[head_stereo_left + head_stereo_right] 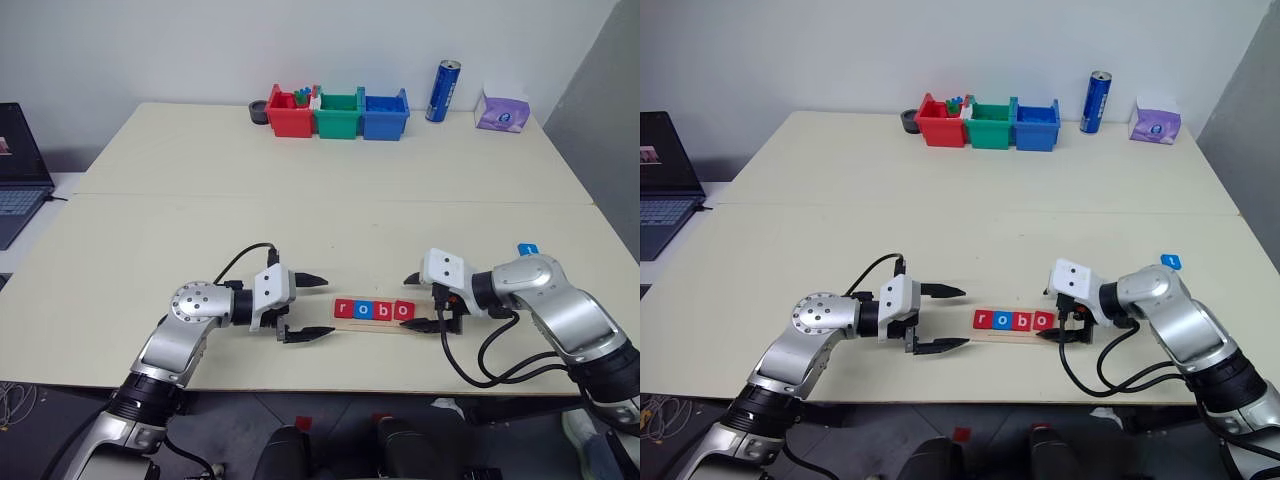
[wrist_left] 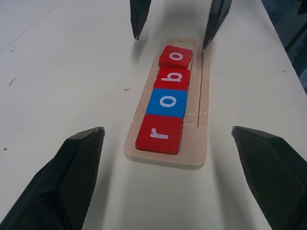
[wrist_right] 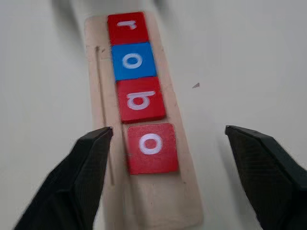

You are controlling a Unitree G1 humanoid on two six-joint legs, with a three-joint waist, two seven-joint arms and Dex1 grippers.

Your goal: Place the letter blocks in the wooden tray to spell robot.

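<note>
Along the top of the frame my worktop (image 1: pixel 300 215) carries red, green and blue bins (image 1: pixel 338 112), a blue can (image 1: pixel 442 91) and a purple packet (image 1: pixel 502 110); a laptop (image 1: pixel 20 165) sits at the left edge. Low centre, the wooden tray (image 1: pixel 372 324) holds four letter blocks (image 1: pixel 374 310) reading r, o, b, o. A blue block (image 1: pixel 527 248) lies at right, behind my right forearm. My left end effector (image 1: pixel 312 306) gapes wide just left of the tray, empty. My right end effector (image 1: pixel 420 301) stands open at the tray's right end, gripping nothing.
</note>
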